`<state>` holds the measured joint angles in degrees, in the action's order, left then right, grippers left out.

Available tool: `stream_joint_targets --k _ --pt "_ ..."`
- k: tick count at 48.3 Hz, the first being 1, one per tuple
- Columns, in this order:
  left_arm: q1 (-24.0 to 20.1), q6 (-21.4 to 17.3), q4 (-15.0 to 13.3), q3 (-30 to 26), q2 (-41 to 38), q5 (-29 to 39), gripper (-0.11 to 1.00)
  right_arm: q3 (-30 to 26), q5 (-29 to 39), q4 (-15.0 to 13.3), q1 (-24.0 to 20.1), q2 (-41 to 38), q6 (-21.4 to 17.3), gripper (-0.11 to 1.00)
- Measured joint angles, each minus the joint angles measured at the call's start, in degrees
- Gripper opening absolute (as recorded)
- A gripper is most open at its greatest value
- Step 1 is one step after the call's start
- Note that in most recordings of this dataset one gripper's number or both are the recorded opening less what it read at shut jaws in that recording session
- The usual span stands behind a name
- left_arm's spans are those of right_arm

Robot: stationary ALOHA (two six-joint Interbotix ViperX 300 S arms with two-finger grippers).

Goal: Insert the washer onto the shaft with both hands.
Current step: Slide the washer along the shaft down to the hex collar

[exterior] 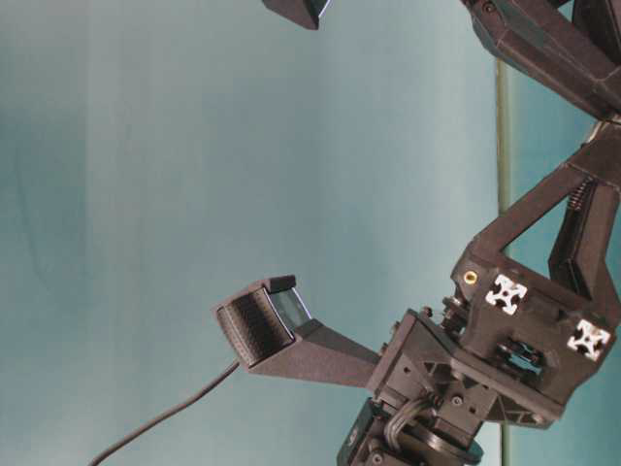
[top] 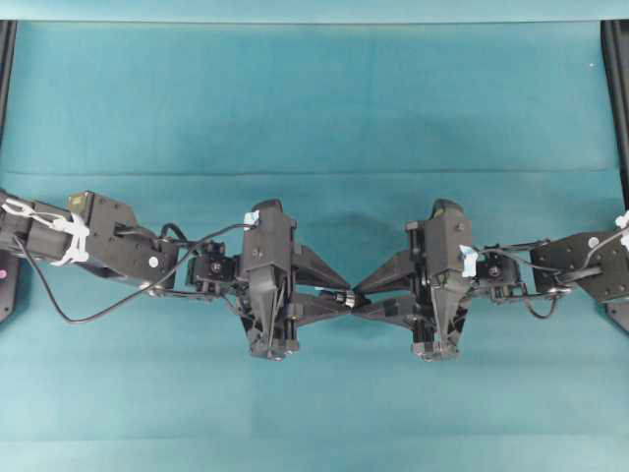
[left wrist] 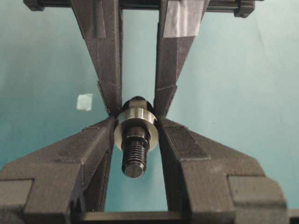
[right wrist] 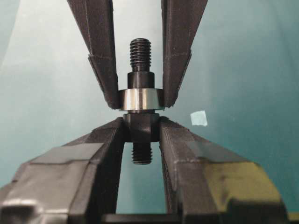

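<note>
Both grippers meet tip to tip above the teal table. In the left wrist view my left gripper (left wrist: pixel 136 122) is shut on the washer (left wrist: pixel 135 115), a silvery ring pinched at its rim. The shaft (left wrist: pixel 134 158) passes through the ring, its threaded end pointing toward the camera. In the right wrist view my right gripper (right wrist: pixel 141 122) is shut on the thick dark middle of the shaft (right wrist: pixel 140 51). The washer (right wrist: pixel 140 99) sits against that thick step, with the left fingers on either side. From overhead, the left gripper (top: pixel 334 295) and the right gripper (top: pixel 360 297) touch noses.
A small pale tape square (left wrist: pixel 84 101) lies on the teal cloth (top: pixel 314 98) below the grippers, seen also as the tape square (right wrist: pixel 198 118). Dark frame rails (top: pixel 617 98) run along the table's sides. The table-level view shows only a ribbed black wrist camera (exterior: pixel 254 325) and arm parts.
</note>
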<state>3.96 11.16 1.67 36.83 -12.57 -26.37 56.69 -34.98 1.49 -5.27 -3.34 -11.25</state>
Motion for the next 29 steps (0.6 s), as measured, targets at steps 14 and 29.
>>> stream_joint_targets --k 14,29 --pt "0.0 0.09 0.09 -0.26 0.0 0.09 0.35 0.0 0.0 0.0 0.0 0.0 0.0 0.0" --pt "0.0 0.26 0.09 -0.53 -0.26 1.23 0.35 0.0 0.09 -0.09 0.0 0.0 0.0 0.0"
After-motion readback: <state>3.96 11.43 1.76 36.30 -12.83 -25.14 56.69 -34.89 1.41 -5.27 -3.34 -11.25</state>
